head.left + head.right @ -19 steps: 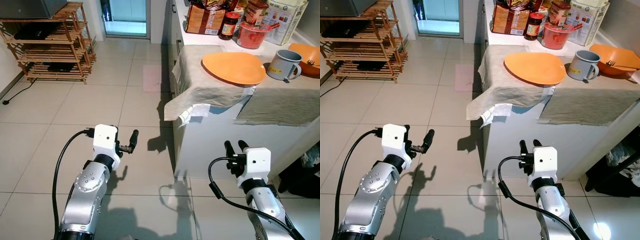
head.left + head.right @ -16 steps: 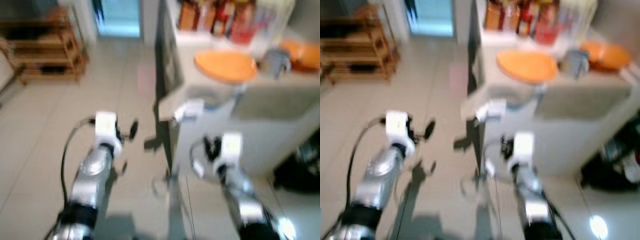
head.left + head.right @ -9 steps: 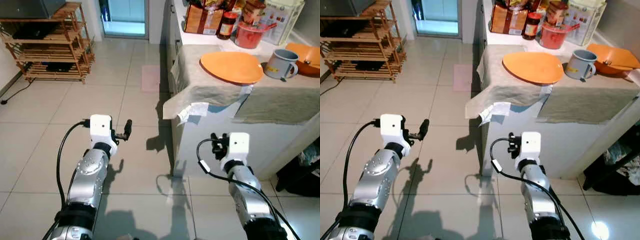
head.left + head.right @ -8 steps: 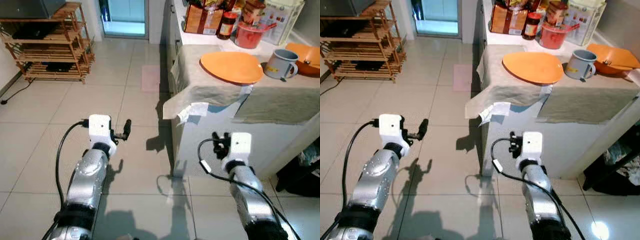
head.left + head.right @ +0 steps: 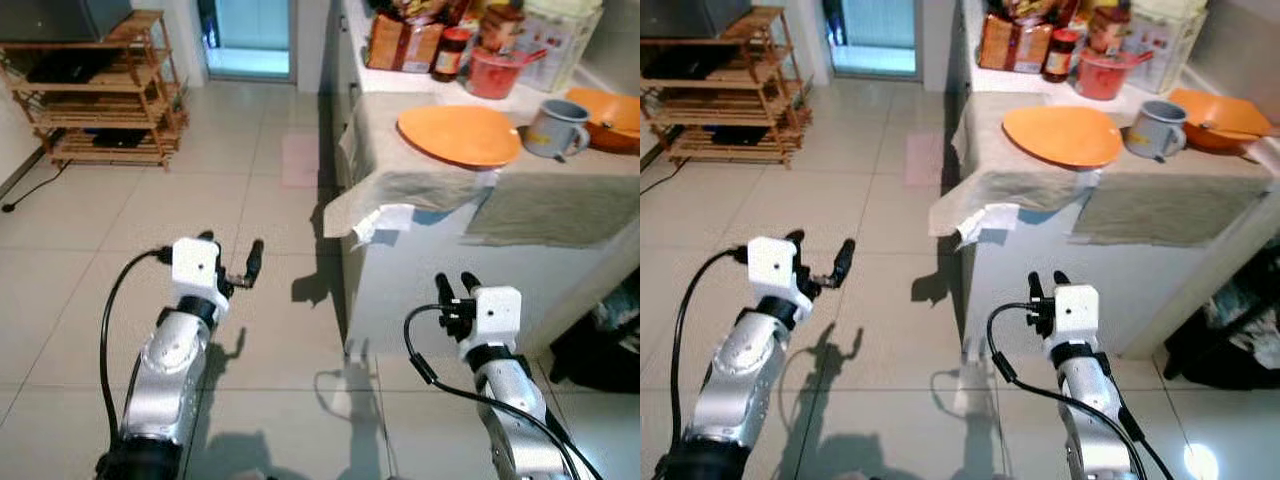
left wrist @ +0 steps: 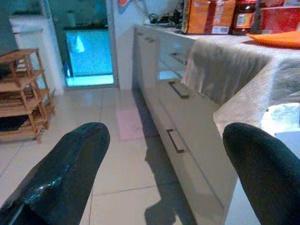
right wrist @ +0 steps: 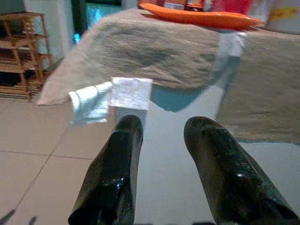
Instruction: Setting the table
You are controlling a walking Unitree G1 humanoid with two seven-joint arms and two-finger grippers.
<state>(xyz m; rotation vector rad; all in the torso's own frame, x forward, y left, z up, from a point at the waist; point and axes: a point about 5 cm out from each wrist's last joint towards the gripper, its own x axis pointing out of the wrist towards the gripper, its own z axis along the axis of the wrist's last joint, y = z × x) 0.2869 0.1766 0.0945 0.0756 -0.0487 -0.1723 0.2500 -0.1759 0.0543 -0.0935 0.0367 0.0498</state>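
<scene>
An orange plate (image 5: 460, 135) lies on a beige cloth (image 5: 395, 175) at the near corner of a white counter (image 5: 410, 290). Beside the plate stands a grey mug (image 5: 555, 128), and further right an orange bowl (image 5: 612, 108) holds a fork. My left gripper (image 5: 232, 260) hangs open over the floor tiles, left of the counter, its fingers (image 6: 65, 164) wide apart with nothing between them. My right gripper (image 5: 455, 287) points at the counter's white front below the cloth's edge. Its fingers (image 7: 117, 159) stand a small gap apart and hold nothing.
A second grey cloth (image 5: 545, 205) hangs over the counter edge on the right. Jars, packets and a red pot (image 5: 490, 70) crowd the counter's back. A wooden shelf rack (image 5: 100, 100) stands far left. A pink mat (image 5: 303, 160) lies before a doorway (image 5: 250, 35).
The view blurred a second ago, then steadied and shifted slightly. My right gripper now sits almost where it was. The counter things have not moved.
</scene>
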